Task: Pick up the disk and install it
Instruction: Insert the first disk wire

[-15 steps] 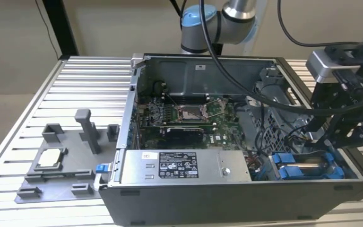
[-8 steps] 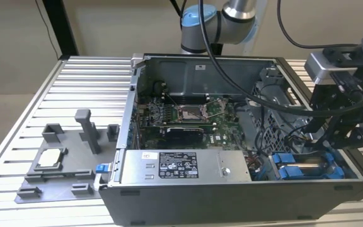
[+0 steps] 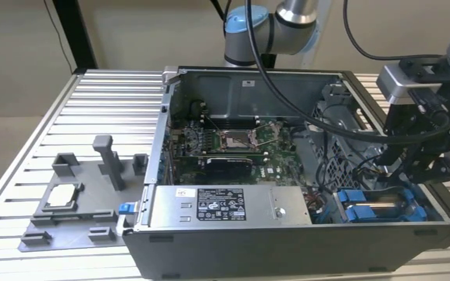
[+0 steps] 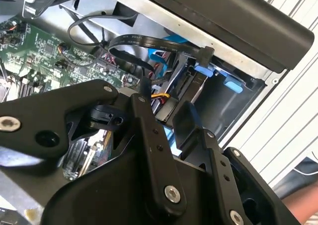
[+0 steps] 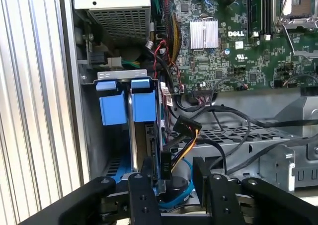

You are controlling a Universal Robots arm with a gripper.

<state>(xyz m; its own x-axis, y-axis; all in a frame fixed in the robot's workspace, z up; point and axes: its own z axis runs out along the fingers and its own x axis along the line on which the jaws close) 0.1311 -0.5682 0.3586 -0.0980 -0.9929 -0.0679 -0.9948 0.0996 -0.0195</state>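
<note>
Disk (image 3: 377,206), silver-grey in its blue carrier, lies in the drive bay at the near corner of the open computer case (image 3: 287,249), toward the exterior view's right. Its long side seems to run across that view. Just above it hangs the pincer (image 3: 422,175), released: in the first wrist view its fingers (image 5: 143,197) stand apart, gripping nothing, with cables beyond and the bay's blue tabs (image 5: 130,106) straight ahead. Past the bay sits the motherboard (image 3: 233,140); farther off are the slatted counter (image 3: 100,99) and the arm's base (image 3: 248,35).
</note>
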